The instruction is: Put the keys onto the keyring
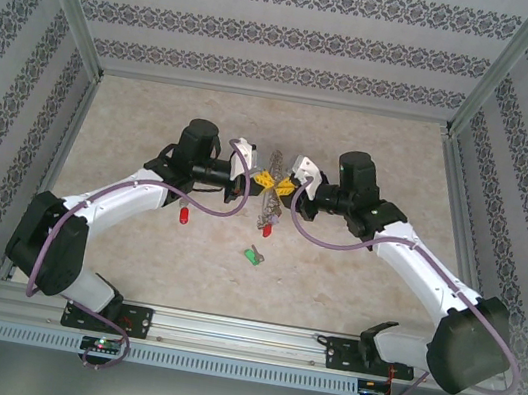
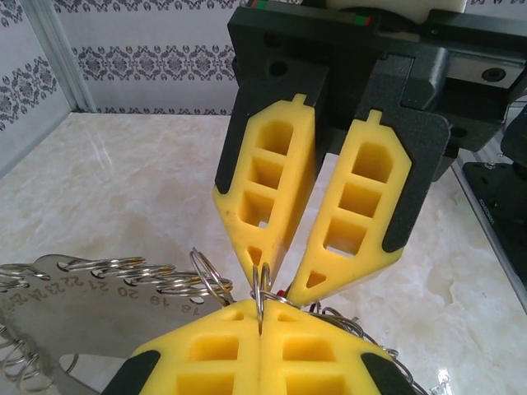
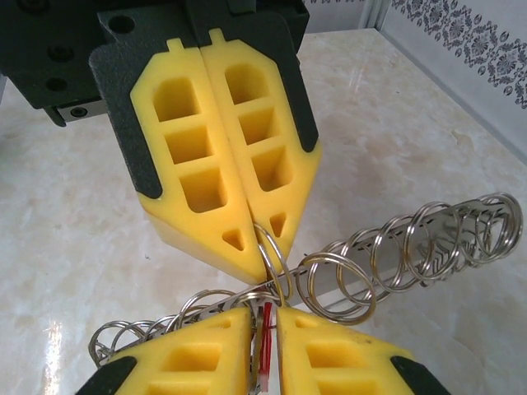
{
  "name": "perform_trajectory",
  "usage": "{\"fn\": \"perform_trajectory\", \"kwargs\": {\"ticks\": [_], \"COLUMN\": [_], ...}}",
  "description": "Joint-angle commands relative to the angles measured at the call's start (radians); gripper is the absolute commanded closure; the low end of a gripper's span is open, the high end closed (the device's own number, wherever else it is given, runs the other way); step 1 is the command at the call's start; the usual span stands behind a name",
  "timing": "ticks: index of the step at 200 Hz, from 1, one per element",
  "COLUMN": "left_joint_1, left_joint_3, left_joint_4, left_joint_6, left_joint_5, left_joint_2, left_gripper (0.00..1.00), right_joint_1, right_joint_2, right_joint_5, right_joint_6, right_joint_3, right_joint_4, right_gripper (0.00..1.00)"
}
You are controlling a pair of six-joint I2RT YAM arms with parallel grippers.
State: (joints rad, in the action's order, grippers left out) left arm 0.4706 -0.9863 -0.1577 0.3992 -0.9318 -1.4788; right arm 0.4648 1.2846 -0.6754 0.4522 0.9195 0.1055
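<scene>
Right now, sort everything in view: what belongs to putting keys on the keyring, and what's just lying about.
Job: keyring, pinched by left gripper; red key in right gripper; second red key on the table.
Job too: key with green tag, on the table.

The keyring (image 2: 90,286) is polished silver metal, its small wire rings mirror-bright. The left tool (image 2: 260,317) and right tool (image 3: 263,317) carry matt yellow foam-like fingers (image 2: 272,164) on black textured plastic backing. The key (image 3: 265,350) has a glossy red plastic tag. The worktop (image 2: 123,189) is glossy marbled beige.
</scene>
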Motion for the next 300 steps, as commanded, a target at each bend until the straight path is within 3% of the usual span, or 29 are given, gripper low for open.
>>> {"fn": "perform_trajectory", "kwargs": {"ticks": [1,136,149,177,204,214,245,300], "left_joint_1": [0.009,0.009,0.008,0.008,0.008,0.008,0.008,0.012], "left_joint_3": [-0.041,-0.046,-0.044,-0.038,-0.056,-0.077,-0.188,-0.258], "left_joint_4": [0.015,-0.002,-0.012,-0.015,0.064,0.140,0.419,0.547], "left_joint_6": [0.037,0.025,0.020,0.024,0.072,0.116,0.274,0.352], "left_joint_5": [-0.053,-0.062,-0.064,-0.051,-0.038,-0.022,-0.005,0.019], "left_joint_2": [0.002,0.001,-0.001,0.005,0.003,-0.003,-0.044,-0.077], "left_gripper": [1.00,1.00,1.00,1.00,0.96,0.87,0.82,0.76], "right_joint_1": [-0.006,-0.006,-0.006,-0.007,-0.004,0.001,0.021,0.054], "right_joint_2": [0.001,0.015,0.015,0.016,-0.002,-0.004,-0.002,0.022], "right_joint_5": [-0.022,-0.054,-0.060,-0.057,-0.036,-0.021,0.016,0.095], "right_joint_6": [0.024,0.009,0.006,0.018,0.046,0.065,0.115,0.127], "right_joint_3": [0.011,-0.005,-0.001,0.010,0.029,0.052,0.111,0.182], "right_joint_4": [-0.055,-0.072,-0.069,-0.037,0.016,0.059,0.177,0.258], "right_gripper": [0.82,0.86,0.94,0.99,1.00,1.00,1.00,1.00]}}
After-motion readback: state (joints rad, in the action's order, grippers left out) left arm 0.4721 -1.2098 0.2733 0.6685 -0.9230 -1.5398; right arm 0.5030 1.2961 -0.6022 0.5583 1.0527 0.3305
